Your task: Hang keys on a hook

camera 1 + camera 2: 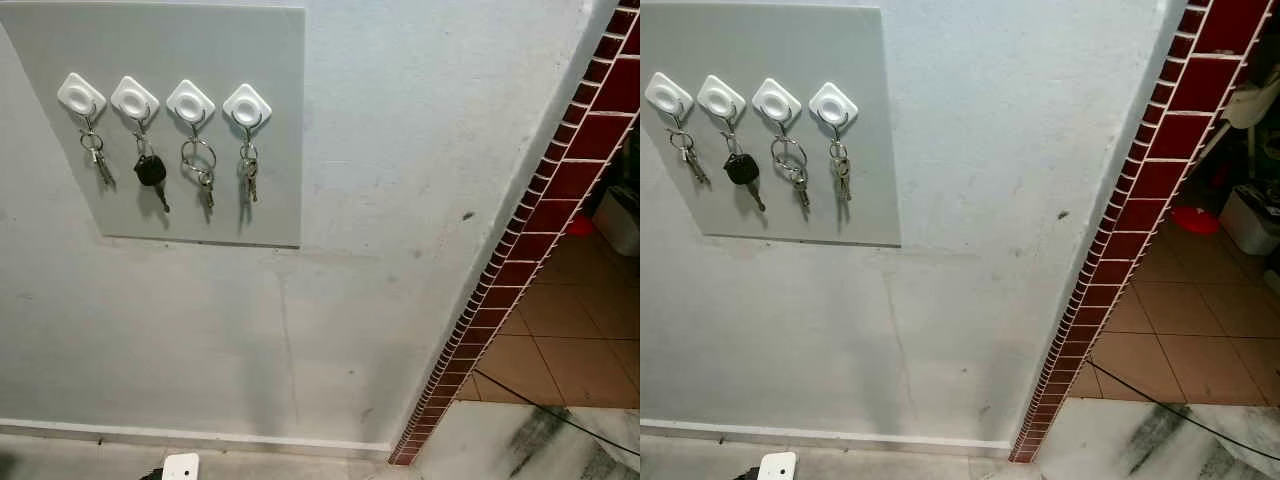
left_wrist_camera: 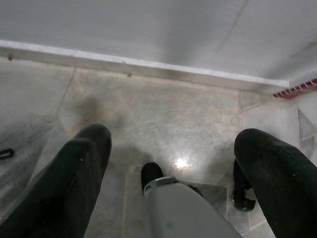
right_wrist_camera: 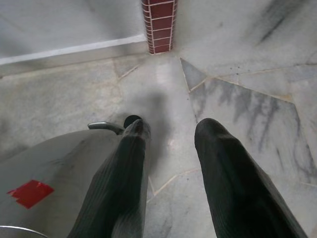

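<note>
A grey panel [image 1: 200, 200] on the white wall carries a row of white diamond-shaped hooks [image 1: 190, 102]. A small key set [image 1: 97, 158] hangs from the leftmost hook. Beside it hang a black-headed key [image 1: 150, 171], a large ring with keys [image 1: 199, 160] and another key bunch [image 1: 248, 170]. My left gripper [image 2: 176, 136] hangs low over the marble floor, open with nothing between its fingers. The right gripper [image 3: 171, 131] also points down at the floor, open and holding nothing.
A dark red tiled wall edge [image 1: 540, 220] runs diagonally on the right, with an orange tiled floor [image 1: 570, 340] beyond it. A red object [image 1: 1195, 218] and a white container [image 1: 1250, 215] sit there. A black cable [image 1: 1160, 405] crosses the floor. My silver body [image 3: 49, 173] is close by.
</note>
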